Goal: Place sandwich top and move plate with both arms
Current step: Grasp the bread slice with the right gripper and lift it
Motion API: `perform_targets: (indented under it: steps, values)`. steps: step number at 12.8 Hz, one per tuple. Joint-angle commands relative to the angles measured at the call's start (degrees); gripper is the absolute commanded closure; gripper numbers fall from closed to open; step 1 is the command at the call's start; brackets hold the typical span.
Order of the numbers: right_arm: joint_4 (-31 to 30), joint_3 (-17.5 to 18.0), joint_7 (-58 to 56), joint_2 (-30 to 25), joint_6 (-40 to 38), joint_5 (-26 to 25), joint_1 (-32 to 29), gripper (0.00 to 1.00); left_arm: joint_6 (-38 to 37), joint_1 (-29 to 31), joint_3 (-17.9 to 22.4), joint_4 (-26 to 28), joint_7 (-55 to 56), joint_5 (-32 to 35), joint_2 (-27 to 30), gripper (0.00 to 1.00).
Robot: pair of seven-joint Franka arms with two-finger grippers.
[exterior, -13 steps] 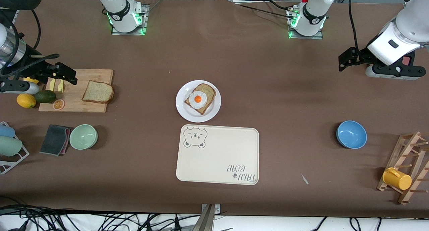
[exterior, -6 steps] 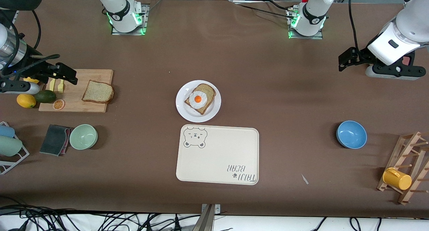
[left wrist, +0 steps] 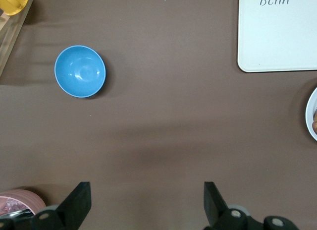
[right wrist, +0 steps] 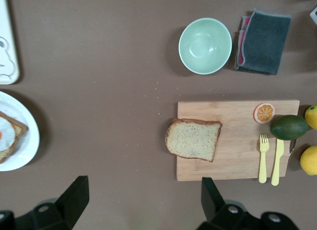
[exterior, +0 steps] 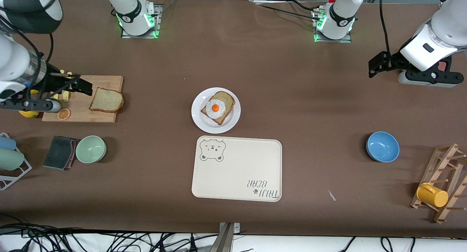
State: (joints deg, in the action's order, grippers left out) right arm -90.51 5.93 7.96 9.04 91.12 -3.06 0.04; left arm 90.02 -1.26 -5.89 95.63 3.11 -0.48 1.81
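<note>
A wide table (exterior: 292, 98) under a plain brown cover fills nearly the whole front view, lit evenly from above so that the things on it cast only soft, short shadows. Along the edge nearest the front camera a strip of white floor (exterior: 292, 244) shows, strewn with loose black cables (exterior: 54, 239), and a metal bracket (exterior: 228, 233) sits at the middle of that edge. Green lights (exterior: 155, 29) glow at the two mounting plates along the edge farthest from the front camera.
</note>
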Motion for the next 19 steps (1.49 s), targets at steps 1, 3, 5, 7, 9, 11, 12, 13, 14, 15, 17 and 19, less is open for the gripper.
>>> perform_targets:
  steps: [1, 3, 5, 7, 9, 11, 12, 13, 14, 15, 17, 19]
  values:
    - [-6.1, 0.2, 0.2, -1.2, 4.8, -1.2, 0.1, 0.0, -1.2, 0.1, -0.1, -1.8, -0.7, 1.1, -0.7, 0.0]
    - [-10.8, 0.2, 1.7, -1.2, 9.7, -3.2, 0.1, 0.01, -1.2, 0.1, -0.1, -1.8, -0.7, 1.1, -0.7, 0.0]
    - [-17.1, 0.2, 4.3, -1.2, 16.0, -6.5, 0.1, 0.01, -1.2, 0.1, -0.1, -1.8, -0.7, 1.1, -0.7, 0.0]
    - [-22.5, -0.1, 5.1, 0.9, 23.5, -11.1, -0.3, 0.01, -1.2, 0.1, -0.1, -1.8, -0.7, 1.1, -0.7, 0.0]
    - [-23.4, -0.1, 12.0, 3.7, 24.3, -14.0, -0.2, 0.01, -1.2, 0.1, -0.2, -1.7, -0.7, 1.1, -0.7, 0.0]
    - [-23.6, -0.1, 15.8, 6.0, 24.5, -16.3, 0.0, 0.01, -1.2, 0.1, -0.1, -1.7, -0.7, 1.0, -0.7, 0.0]
    - [-23.6, 0.0, 17.9, 7.1, 24.5, -16.7, 0.7, 0.01, -1.2, 0.1, -0.1, -1.8, -0.7, 1.0, -0.7, 0.0]
    - [-23.5, 0.0, 21.1, 8.8, 24.2, -18.8, 2.2, 0.01, -1.2, 0.1, -0.1, -1.7, -0.7, 1.0, -0.7, 0.0]
    - [-23.6, 0.0, 24.7, 11.2, 24.0, -22.0, 3.4, 0.03, -1.2, 0.1, -0.1, -1.7, -0.7, 1.0, -0.7, 0.0]
    - [-23.6, 0.0, 27.3, 13.4, 23.9, -24.1, 4.2, 0.05, -1.2, 0.1, -0.1, -1.7, -0.7, 1.0, -0.7, 0.0]
    - [-23.6, 0.0, 28.9, 15.6, 23.9, -25.1, 5.3, 0.05, -1.2, 0.1, -0.1, -1.8, -0.7, 1.0, -0.7, 0.0]
    - [-23.7, 0.0, 30.6, 17.2, 23.9, -25.2, 5.7, 0.05, -1.2, 0.1, -0.1, -1.8, -0.7, 1.0, -0.7, 0.0]
